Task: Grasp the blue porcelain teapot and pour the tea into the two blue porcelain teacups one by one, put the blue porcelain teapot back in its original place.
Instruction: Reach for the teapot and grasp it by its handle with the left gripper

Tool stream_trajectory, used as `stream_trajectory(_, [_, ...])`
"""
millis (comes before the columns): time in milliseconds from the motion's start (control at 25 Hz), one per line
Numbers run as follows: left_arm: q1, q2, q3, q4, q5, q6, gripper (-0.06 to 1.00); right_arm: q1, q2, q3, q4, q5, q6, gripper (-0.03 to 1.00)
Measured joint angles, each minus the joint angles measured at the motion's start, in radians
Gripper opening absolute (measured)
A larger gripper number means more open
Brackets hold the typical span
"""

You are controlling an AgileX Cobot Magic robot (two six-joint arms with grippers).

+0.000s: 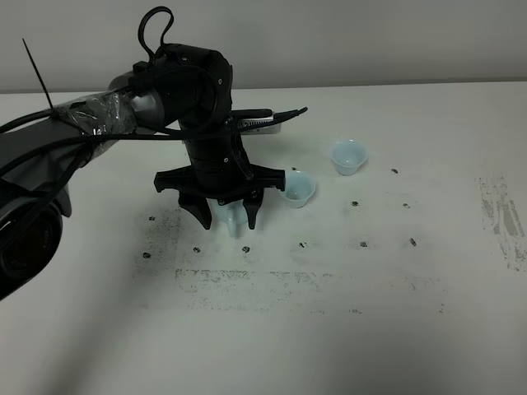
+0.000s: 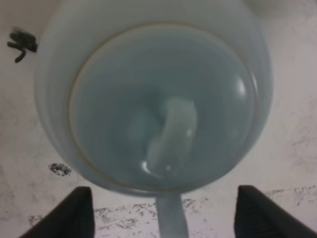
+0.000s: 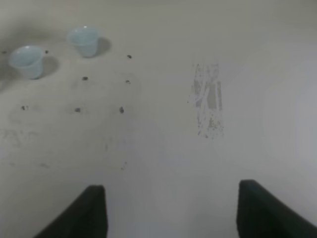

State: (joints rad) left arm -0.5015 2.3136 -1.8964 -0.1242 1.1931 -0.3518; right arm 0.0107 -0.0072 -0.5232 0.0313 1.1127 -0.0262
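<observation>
The blue porcelain teapot (image 1: 230,216) stands on the white table, mostly hidden under my left gripper (image 1: 224,216). In the left wrist view the teapot (image 2: 148,89) fills the frame from above, with its lid handle (image 2: 171,134) in the middle. My left gripper (image 2: 166,218) is open, its fingertips (image 2: 69,213) wide apart on either side of the pot and not touching it. The two blue porcelain teacups (image 1: 296,189) (image 1: 348,156) stand upright to the right of the teapot. They also show in the right wrist view (image 3: 26,60) (image 3: 84,40). My right gripper (image 3: 171,213) is open and empty, far from them.
The white table (image 1: 346,313) has dark specks and scuff marks (image 1: 502,218), with a worn patch (image 3: 208,99) in the right wrist view. The left arm and its cables (image 1: 123,115) cross the upper left. The right arm is out of the exterior view.
</observation>
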Motion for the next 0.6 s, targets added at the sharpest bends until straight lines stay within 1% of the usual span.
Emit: stream_trajectory(600, [0.000, 0.000, 0.000, 0.001, 0.000, 0.000, 0.04, 0.000, 0.000, 0.000, 0.000, 0.000, 0.000, 0.54])
